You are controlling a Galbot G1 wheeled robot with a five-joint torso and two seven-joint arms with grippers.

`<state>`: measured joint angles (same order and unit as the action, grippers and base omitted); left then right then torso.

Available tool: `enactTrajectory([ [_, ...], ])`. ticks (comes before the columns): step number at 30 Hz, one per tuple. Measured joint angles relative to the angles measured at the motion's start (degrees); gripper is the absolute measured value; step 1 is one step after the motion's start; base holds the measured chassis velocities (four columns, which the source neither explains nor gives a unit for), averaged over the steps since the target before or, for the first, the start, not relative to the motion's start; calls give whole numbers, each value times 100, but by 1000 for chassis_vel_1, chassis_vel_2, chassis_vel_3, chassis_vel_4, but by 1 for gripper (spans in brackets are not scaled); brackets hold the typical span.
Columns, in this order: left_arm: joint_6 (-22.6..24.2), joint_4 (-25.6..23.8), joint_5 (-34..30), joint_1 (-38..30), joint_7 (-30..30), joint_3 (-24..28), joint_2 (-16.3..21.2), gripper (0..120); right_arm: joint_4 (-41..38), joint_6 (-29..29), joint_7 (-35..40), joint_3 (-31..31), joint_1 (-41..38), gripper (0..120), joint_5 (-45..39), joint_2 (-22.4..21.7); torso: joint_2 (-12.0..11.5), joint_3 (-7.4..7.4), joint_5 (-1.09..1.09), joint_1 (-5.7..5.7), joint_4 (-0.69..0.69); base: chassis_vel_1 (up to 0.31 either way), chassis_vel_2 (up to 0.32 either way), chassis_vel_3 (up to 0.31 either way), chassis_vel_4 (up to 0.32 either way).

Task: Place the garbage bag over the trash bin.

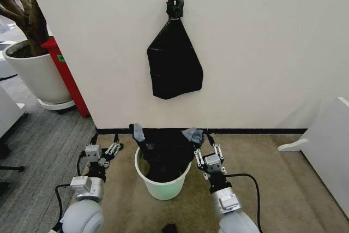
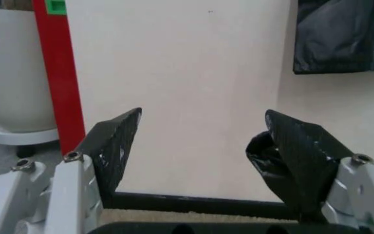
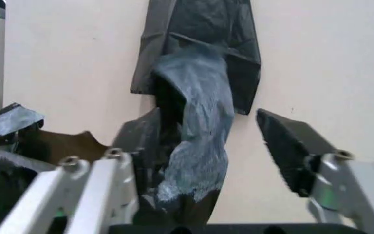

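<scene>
Garbage bag [image 1: 166, 154]: thin, glossy black and crinkled; it was seen tucked into the bin, its mouth bunched above the rim in two raised corners.
Trash bin [image 1: 162, 186]: a small round cream-white bucket, set on the carpet close to the wall, between the two grippers.
Left gripper [image 1: 108, 151]: held beside the bin, fingers spread, nothing pinched.
Right gripper [image 1: 208, 151]: fingers spread, a raised bag corner seen against one finger, not clamped.
</scene>
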<state>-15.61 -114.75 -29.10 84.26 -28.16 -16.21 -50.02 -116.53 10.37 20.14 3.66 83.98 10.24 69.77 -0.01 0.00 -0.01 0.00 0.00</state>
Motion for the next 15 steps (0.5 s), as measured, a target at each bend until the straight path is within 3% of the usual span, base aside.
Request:
enactTrajectory([
  [5, -9, -205, -516, 63, 639, 70, 304, 57, 3, 0, 9, -10, 31, 77, 4, 17, 0, 0, 1, 0, -1, 0, 0, 0, 0],
  [6, -16, -350, -896, 112, 1109, 122, 528, 49, 3, -20, 24, -10, 20, 83, -16, 10, 0, 0, 1, 0, 0, 0, 0, 0, 0],
  [8, -17, -374, -961, 121, 1187, 131, 566, 47, 2, -25, 27, -10, 15, 84, -20, 9, 0, 0, 1, 0, 0, 0, 0, 0, 0],
  [10, -28, -519, -1331, 169, 1646, 180, 780, 39, -4, -52, 42, -9, -14, 92, -49, 8, 0, 0, 1, 0, 0, 0, 0, 0, 0],
  [12, -37, -661, -1698, 215, 2093, 232, 996, 27, -15, -63, 46, 6, -24, 93, -106, 8, 0, 0, 1, 0, 0, 0, 0, 0, 0],
  [15, -47, -800, -1921, 222, 2289, 230, 1148, 18, -19, -48, 36, 44, -13, 87, -147, 3, 0, 0, -1, 0, 1, 0, 0, 0, 0],
])
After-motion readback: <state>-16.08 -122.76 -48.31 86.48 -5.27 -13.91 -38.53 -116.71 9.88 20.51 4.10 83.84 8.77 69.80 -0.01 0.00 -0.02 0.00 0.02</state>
